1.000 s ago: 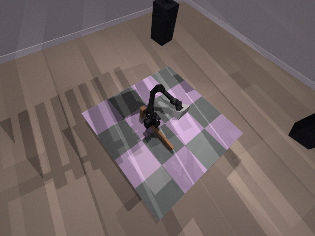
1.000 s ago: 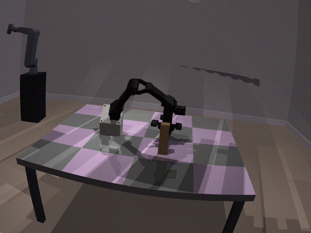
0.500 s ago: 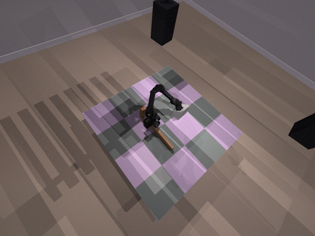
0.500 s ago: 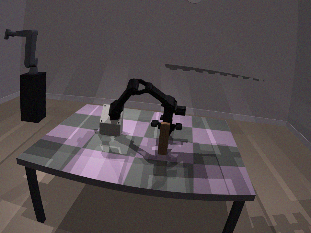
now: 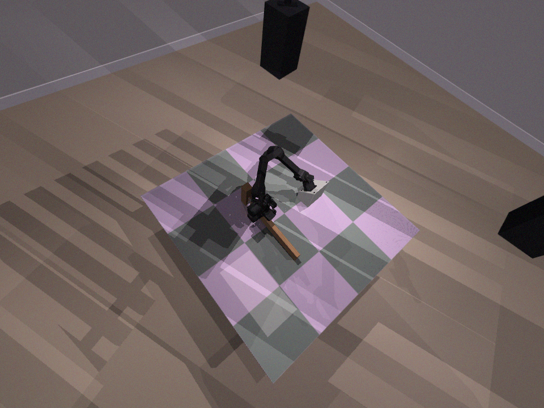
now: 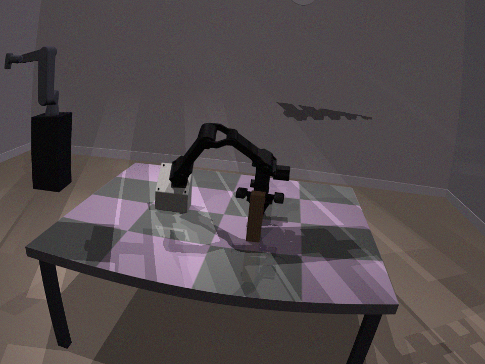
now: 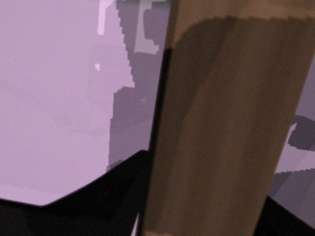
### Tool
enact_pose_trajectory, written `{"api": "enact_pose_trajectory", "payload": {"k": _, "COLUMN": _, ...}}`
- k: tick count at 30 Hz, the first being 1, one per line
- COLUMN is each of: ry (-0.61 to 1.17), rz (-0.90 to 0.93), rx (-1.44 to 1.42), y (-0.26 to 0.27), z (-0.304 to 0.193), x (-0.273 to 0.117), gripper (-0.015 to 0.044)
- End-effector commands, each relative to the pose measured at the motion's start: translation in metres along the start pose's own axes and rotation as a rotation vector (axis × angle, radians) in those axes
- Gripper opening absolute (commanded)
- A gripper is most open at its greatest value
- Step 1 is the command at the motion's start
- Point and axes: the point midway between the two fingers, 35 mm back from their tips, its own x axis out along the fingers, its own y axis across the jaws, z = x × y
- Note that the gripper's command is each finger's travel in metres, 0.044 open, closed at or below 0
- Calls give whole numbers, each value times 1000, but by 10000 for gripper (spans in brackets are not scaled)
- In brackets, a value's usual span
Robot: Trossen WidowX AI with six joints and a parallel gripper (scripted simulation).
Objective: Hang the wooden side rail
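Observation:
The wooden side rail [image 5: 283, 239] [image 7: 226, 115] runs from under my gripper toward the lower right in the top view. My gripper [image 5: 263, 214] [image 7: 180, 165] is shut on the rail, near its end on the post side. The wooden headboard post [image 5: 245, 194] [image 6: 255, 217] stands upright on the table [image 5: 274, 351] [image 6: 336, 282], just beyond the gripper. In the exterior view the post hides the rail and part of the gripper. Hooks, slot and pins are hidden, so I cannot tell whether they touch. The rail's far end is low over the table; contact is unclear.
The arm's pale base box [image 5: 309, 199] [image 6: 171, 201] stands on the table to one side of the post and rail. The arm arches above the table between base and gripper. Off the table, a black pedestal [image 6: 50, 152] carries a grey arm [image 6: 47, 78].

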Motion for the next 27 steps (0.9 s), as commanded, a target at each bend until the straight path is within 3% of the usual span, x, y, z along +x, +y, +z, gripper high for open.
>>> {"api": "enact_pose_trajectory", "payload": {"k": 1, "ry": 1, "rz": -10, "rx": 8, "y": -2, "z": -2, "x": -2, "gripper": 0}}
{"api": "enact_pose_trajectory", "payload": {"k": 27, "ry": 1, "rz": -10, "rx": 8, "y": -2, "z": -5, "x": -3, "gripper": 0}}
